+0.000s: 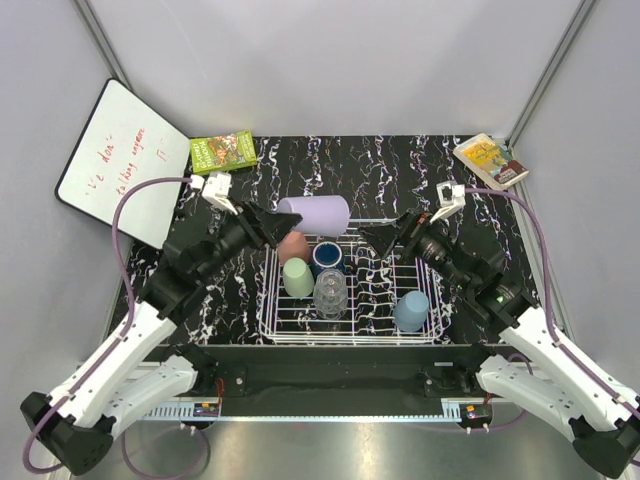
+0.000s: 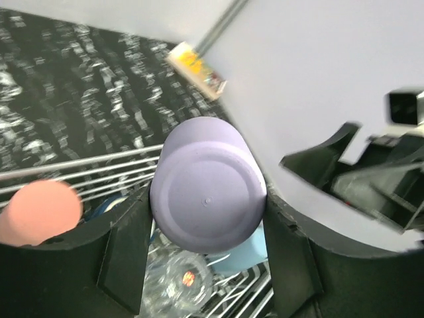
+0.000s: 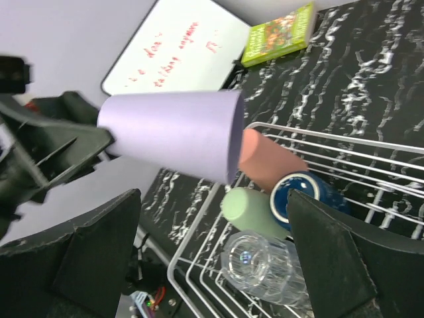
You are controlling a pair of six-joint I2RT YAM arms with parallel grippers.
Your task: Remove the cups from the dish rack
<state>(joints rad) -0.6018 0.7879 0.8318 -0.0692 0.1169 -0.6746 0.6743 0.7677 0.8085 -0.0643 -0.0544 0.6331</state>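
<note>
The left gripper [image 1: 278,222] pinches the lavender cup [image 1: 315,215] between its two black fingers [image 2: 126,252], one on each side near the closed end. The cup is a smooth, matte, slightly tapered tumbler. It is held on its side in the air above the far left part of the dish rack [image 1: 345,338], with its mouth pointing right. The left wrist view shows its flat round base with a tiny moulded dot at the centre.

The right gripper [image 1: 385,235] hangs over the far right of the rack, its fingers spread wide with nothing between them, facing the cup's mouth.

The rack is a white wire-grid basket with low sides, standing on a glossy black table [image 1: 400,170] veined with white like marble. In its left half are a salmon-pink cup [image 1: 293,246] lying tilted, a pale green cup [image 1: 297,277] base up, a dark blue cup [image 1: 328,257] with its white-ringed base showing, and a ribbed clear glass [image 1: 331,293], which may be two nested, though the view is too blurred to be sure. A blue-grey cup [image 1: 411,311] stands base up in the near right corner.

A whiteboard [image 1: 125,160] at the far left carries two lines of red handwriting, too small to read. The printed covers of a green book [image 1: 223,151] and a yellow book [image 1: 490,160] are likewise illegible.
</note>
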